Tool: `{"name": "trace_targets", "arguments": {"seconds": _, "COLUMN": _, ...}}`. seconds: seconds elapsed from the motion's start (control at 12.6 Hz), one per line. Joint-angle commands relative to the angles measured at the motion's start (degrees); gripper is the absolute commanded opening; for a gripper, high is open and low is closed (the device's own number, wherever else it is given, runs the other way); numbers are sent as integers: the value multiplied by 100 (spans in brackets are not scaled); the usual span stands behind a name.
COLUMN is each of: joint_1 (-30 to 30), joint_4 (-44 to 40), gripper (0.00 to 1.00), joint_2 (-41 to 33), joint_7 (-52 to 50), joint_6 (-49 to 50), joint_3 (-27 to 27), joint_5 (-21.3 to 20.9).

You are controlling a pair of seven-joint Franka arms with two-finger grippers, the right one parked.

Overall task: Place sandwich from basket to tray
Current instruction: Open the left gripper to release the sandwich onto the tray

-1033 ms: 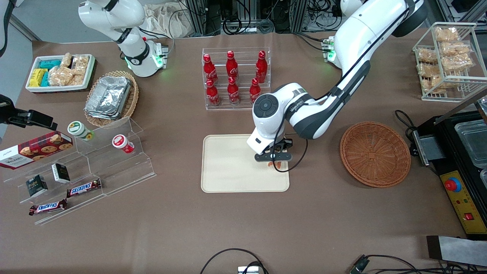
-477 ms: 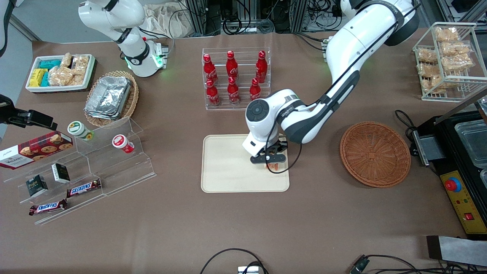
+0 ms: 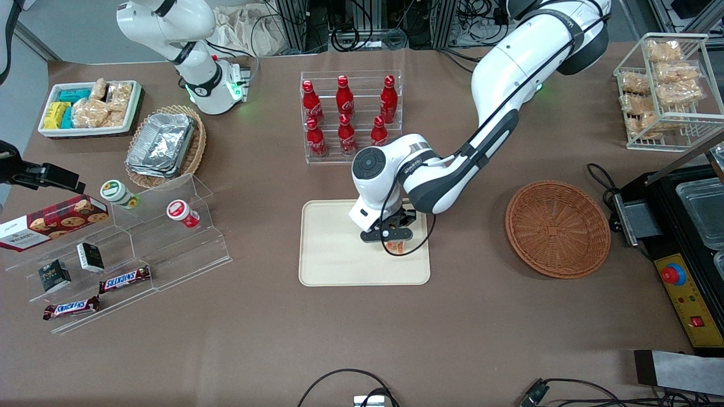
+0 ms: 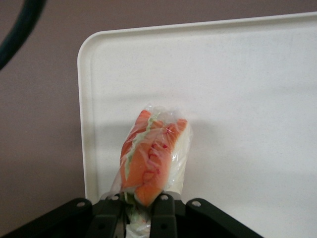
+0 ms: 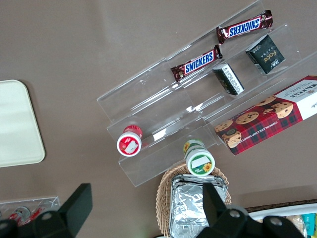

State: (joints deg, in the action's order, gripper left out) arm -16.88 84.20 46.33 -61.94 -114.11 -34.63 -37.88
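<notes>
My gripper [image 3: 394,240] hangs over the cream tray [image 3: 334,249], toward the tray's end nearest the basket. It is shut on the clear-wrapped sandwich [image 4: 153,156], whose orange-red and green filling faces the wrist camera. In the front view only a bit of the sandwich [image 3: 395,246] shows under the black fingers [image 4: 165,213]. The wrist view shows the sandwich above the tray [image 4: 257,99] near a rounded corner. The round reddish-brown wicker basket [image 3: 557,228] stands empty toward the working arm's end of the table.
An acrylic rack of red bottles [image 3: 346,116] stands farther from the front camera than the tray, close to the arm's wrist. A stepped acrylic stand with snacks [image 3: 121,254] and a tan basket of foil containers [image 3: 166,146] lie toward the parked arm's end.
The gripper has carried the sandwich farther over the tray, away from the basket, toward the parked arm's end. The arm's elbow has swung the same way.
</notes>
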Motion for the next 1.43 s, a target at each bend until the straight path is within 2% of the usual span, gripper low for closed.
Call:
{"name": "trace_targets", "arguments": {"seconds": 0.0, "joint_1": -184, "joint_4": -211, "gripper": 28, "joint_2": 122, "joint_7": -186, "joint_6": 108, "joint_3": 131, "joint_5": -202}}
{"name": "trace_targets", "arguments": {"seconds": 0.32, "joint_1": -290, "joint_4": -220, "gripper": 46, "joint_2": 210, "joint_7": -327, "joint_6": 108, "joint_3": 220, "joint_5": -299}}
{"name": "trace_targets", "arguments": {"seconds": 0.56, "joint_1": -264, "joint_4": -229, "gripper": 67, "joint_2": 158, "joint_7": -327, "joint_6": 117, "joint_3": 220, "joint_5": -326}}
{"name": "trace_targets", "arguments": {"seconds": 0.95, "joint_1": 70, "joint_4": -238, "gripper": 71, "joint_2": -281, "joint_7": -301, "joint_6": 187, "joint_3": 185, "joint_5": -212}}
{"name": "trace_targets", "arguments": {"seconds": 1.19, "joint_1": 254, "joint_4": -290, "gripper": 74, "joint_2": -562, "joint_7": -283, "joint_6": 187, "joint_3": 194, "joint_5": 157}}
{"name": "trace_targets", "arguments": {"seconds": 1.27, "joint_1": 316, "joint_4": -491, "gripper": 79, "joint_2": -589, "joint_7": -344, "joint_6": 213, "joint_3": 194, "joint_5": 375}}
{"name": "trace_targets", "arguments": {"seconds": 1.35, "joint_1": 317, "joint_4": -719, "gripper": 92, "joint_2": -651, "joint_7": -345, "joint_6": 440, "joint_3": 202, "joint_5": 586}}
